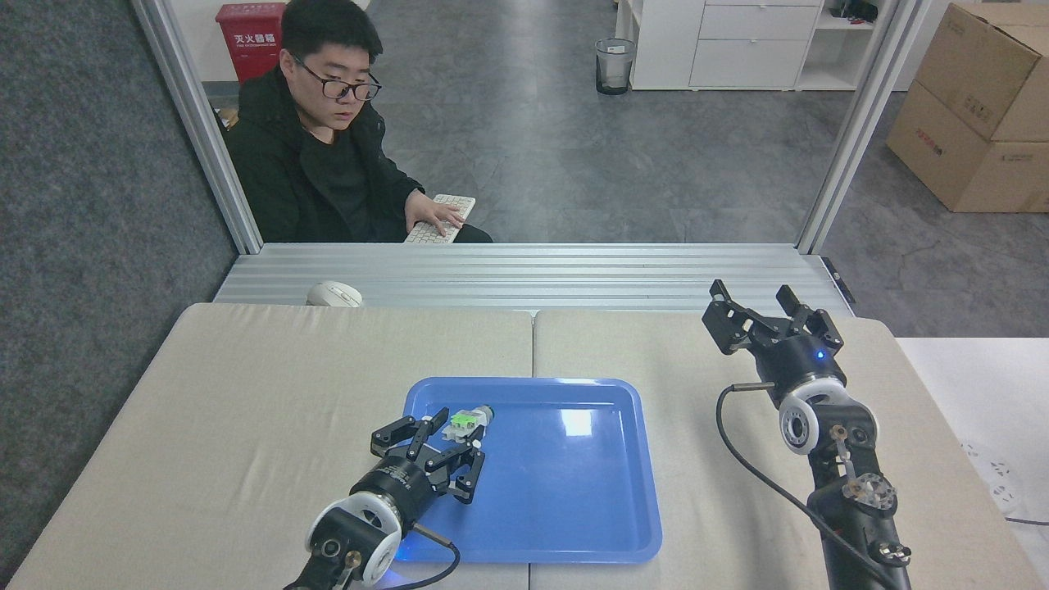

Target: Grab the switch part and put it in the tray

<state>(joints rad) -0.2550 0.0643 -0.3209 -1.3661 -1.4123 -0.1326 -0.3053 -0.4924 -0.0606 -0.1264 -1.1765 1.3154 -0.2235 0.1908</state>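
Left gripper is releasing the switch part from its fingertips over the far-left area of the tray. Right gripper is sitting spread wide, empty, well apart over the table.

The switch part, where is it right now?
In the head view, the switch part is over the far-left part of the blue tray, at the fingertips of the left gripper, far from the right gripper.
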